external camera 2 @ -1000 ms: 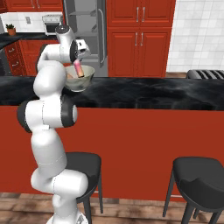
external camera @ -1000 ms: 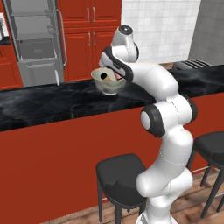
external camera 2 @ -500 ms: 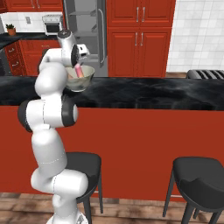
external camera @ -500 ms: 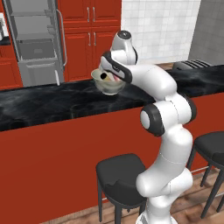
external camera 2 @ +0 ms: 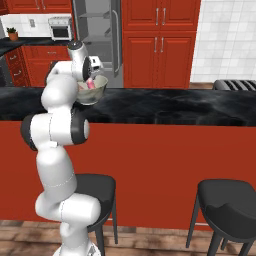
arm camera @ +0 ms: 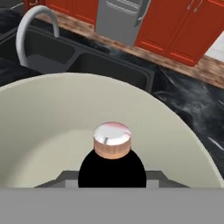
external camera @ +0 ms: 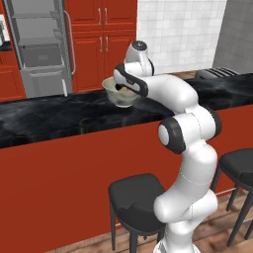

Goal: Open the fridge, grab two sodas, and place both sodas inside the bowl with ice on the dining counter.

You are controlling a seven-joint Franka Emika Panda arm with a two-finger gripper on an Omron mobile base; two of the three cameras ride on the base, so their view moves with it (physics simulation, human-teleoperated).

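While low over the bowl (external camera: 120, 94), end effector (arm camera: 112, 183) clamped round a soda (arm camera: 112, 162).

1. Two black stools (external camera 2: 224, 197) stand on the wood floor in front of the red panel.
2. Red cabinets (external camera 2: 160, 42) line the back wall beside white tiles (external camera: 178, 29).
3. A white toaster oven (external camera 2: 60, 28) sits on the far counter near a small potted plant (external camera 2: 12, 34).
4. A dark double sink (arm camera: 83, 61) with a curved grey faucet (arm camera: 33, 22) lies beyond.
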